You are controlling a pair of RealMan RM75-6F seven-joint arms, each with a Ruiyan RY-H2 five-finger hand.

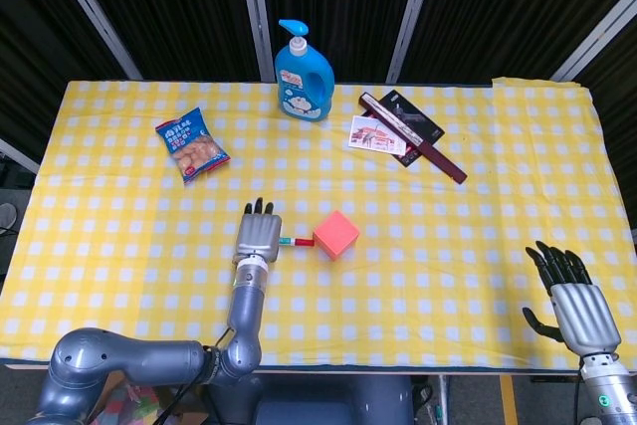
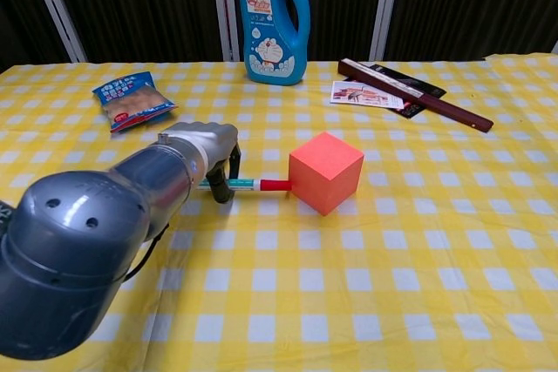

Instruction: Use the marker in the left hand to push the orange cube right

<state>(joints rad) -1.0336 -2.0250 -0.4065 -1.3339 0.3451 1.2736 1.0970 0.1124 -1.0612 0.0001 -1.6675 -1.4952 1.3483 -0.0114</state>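
The orange cube (image 1: 336,234) (image 2: 326,172) sits near the middle of the yellow checked tablecloth. My left hand (image 1: 257,237) (image 2: 206,152) lies just left of it and grips a marker (image 1: 296,242) (image 2: 245,185) with a green-white barrel and a red cap. The marker points right and its red tip touches the cube's left face. My right hand (image 1: 575,309) hangs at the table's near right edge, far from the cube, fingers spread and holding nothing. It appears only in the head view.
A blue soap bottle (image 1: 304,73) (image 2: 275,19) stands at the back centre. A snack bag (image 1: 191,145) (image 2: 131,98) lies back left. A dark flat box with a card (image 1: 410,130) (image 2: 401,91) lies back right of the cube.
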